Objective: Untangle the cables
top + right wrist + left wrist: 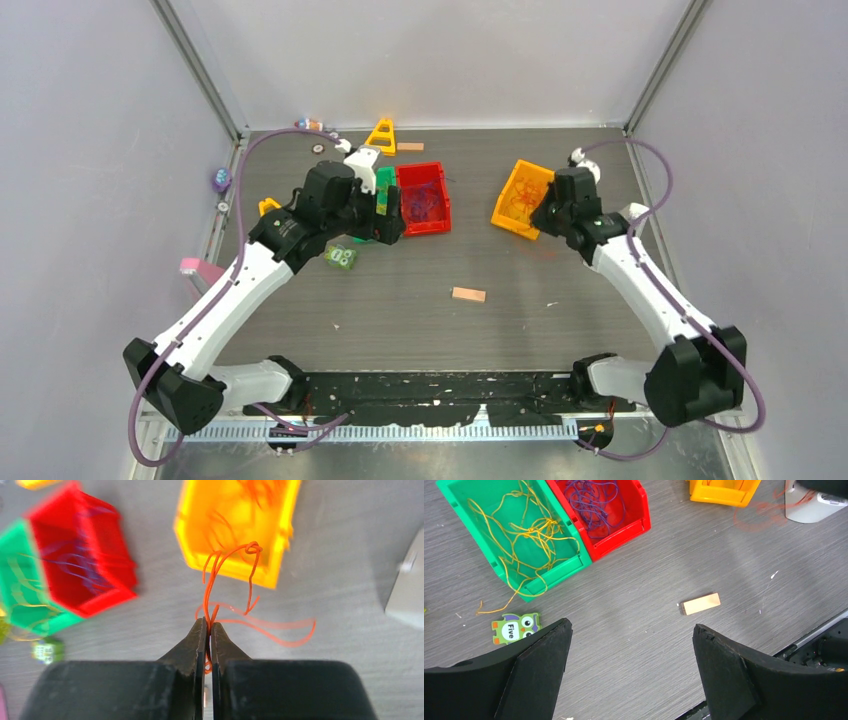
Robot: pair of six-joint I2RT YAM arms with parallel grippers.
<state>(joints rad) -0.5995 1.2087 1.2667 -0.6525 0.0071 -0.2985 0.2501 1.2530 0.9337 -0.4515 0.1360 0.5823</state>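
My right gripper (pixel 209 622) is shut on thin orange cables (pixel 235 580), which hang just in front of the orange bin (pixel 235 525) holding more orange cables. In the top view the right gripper (pixel 545 215) sits at the orange bin (pixel 521 199). My left gripper (pixel 631 630) is open and empty above bare table, near the green bin (pixel 574 565) of yellow cables (pixel 524 535) and the red bin (pixel 634 520) of purple cables (pixel 594 500). A yellow cable end (pixel 499 607) trails out of the green bin onto the table.
A small wooden block (pixel 700 603) lies on the table between the arms, also in the top view (pixel 468 294). A green owl tile (pixel 514 627) lies left of the left gripper. A yellow triangle toy (pixel 381 136) and small items sit at the back left.
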